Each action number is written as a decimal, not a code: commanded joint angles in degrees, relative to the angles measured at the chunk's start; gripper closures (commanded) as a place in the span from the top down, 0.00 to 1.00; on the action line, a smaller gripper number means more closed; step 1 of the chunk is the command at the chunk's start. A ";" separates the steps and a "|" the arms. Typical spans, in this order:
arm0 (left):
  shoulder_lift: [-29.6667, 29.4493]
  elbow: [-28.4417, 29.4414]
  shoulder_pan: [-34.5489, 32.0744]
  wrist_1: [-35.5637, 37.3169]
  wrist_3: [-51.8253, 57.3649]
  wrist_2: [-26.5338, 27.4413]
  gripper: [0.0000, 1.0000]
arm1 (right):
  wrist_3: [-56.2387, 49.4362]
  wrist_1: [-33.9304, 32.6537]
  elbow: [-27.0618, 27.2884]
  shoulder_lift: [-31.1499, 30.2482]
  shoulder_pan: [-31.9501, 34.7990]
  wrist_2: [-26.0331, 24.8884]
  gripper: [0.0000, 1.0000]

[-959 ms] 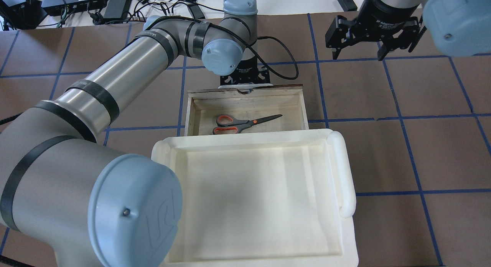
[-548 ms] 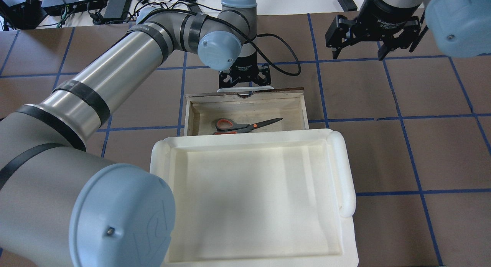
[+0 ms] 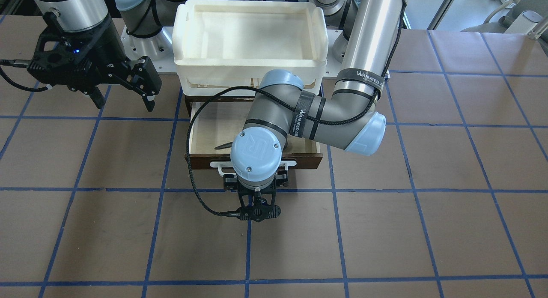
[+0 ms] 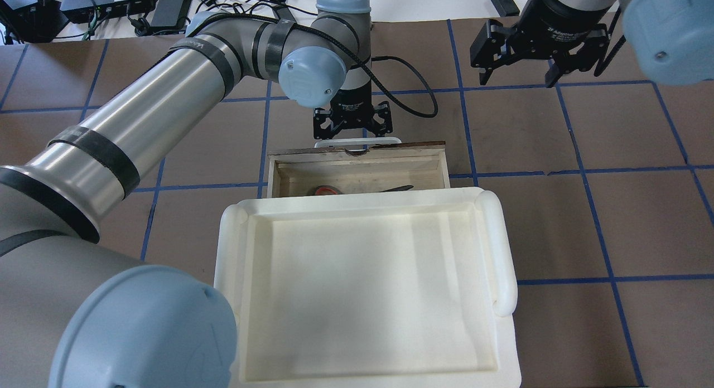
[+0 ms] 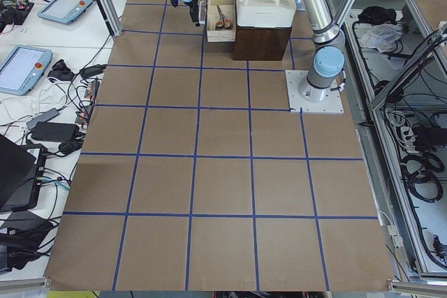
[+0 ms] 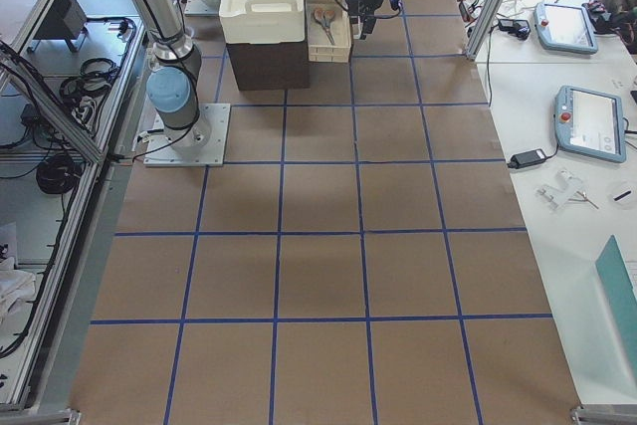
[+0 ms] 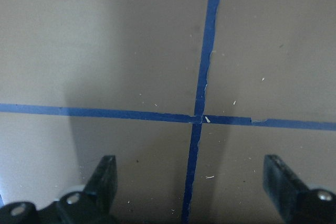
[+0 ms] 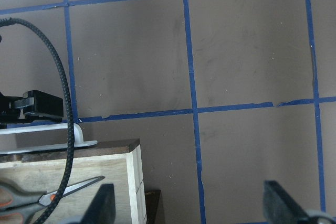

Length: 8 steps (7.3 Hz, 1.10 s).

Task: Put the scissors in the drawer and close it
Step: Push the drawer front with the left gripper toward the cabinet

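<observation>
The scissors (image 4: 328, 189) lie inside the drawer (image 4: 390, 147), mostly hidden under the white tray; the blade tip (image 3: 223, 146) shows in the front view. They also show in the right wrist view (image 8: 73, 190). The drawer stands partly open. My left gripper (image 4: 352, 130) points down, open, right against the white bar handle (image 4: 357, 141) at the drawer's dark front (image 3: 308, 160). Its fingers (image 7: 105, 174) are spread wide over bare table. My right gripper (image 4: 521, 76) hangs open and empty, off to the drawer's far right side.
A big white plastic tray (image 4: 502, 248) sits on top of the dark brown cabinet (image 5: 262, 43) that holds the drawer. The left arm's black cable (image 3: 192, 178) loops beside the drawer front. Brown table with blue tape grid (image 3: 385, 229) lies all around.
The left gripper has moved toward the cabinet with the drawer's handle against it. The drawer has slid further in, and the scissors are now mostly hidden under the tray. The right gripper barely moved.
</observation>
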 commanded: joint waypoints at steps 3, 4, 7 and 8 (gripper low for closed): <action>6.02 -6.77 -0.49 -2.01 0.27 -0.97 1.00 | 0.05 0.06 0.12 -0.01 0.00 -0.43 1.00; 7.08 -7.83 -1.01 -2.27 0.27 -0.96 1.00 | 0.05 0.06 0.29 -0.01 0.00 -0.43 1.00; 9.37 -9.94 -1.89 -6.93 0.09 -0.44 1.00 | 0.05 0.06 0.38 -0.01 -0.18 -0.60 1.00; 9.38 -10.82 -2.16 -7.28 -0.60 -0.44 1.00 | 0.14 0.06 0.38 0.08 -0.26 -0.69 1.00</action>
